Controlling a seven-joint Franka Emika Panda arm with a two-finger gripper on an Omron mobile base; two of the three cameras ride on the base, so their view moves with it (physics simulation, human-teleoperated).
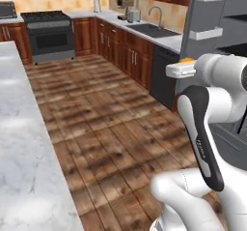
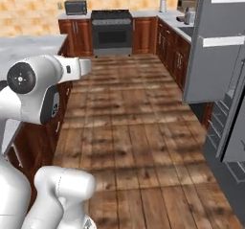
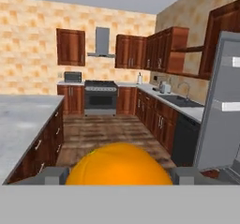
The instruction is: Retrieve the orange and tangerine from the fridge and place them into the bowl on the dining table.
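Note:
A round orange (image 3: pixel 118 166) sits between my two finger tips (image 3: pixel 47 176), and my gripper (image 3: pixel 117 178) is shut on it. From the left base camera, the hand (image 1: pixel 181 69) is raised at chest height beside the fridge, with a sliver of the orange (image 1: pixel 186 59) showing on top. The fridge (image 1: pixel 212 27) stands at the right with its grey door (image 2: pixel 215 41) swung open and white door bins visible. The dining table (image 1: pixel 24 152) with its marble top (image 3: pixel 18 115) runs along the left. The bowl and the tangerine are out of view.
A black stove (image 3: pixel 100 96) stands against the far wall ahead. A counter with a sink (image 1: pixel 152 29) and a dark dishwasher (image 1: pixel 161 75) line the right side. Wooden floor (image 2: pixel 134 118) stretches between the table and the cabinets.

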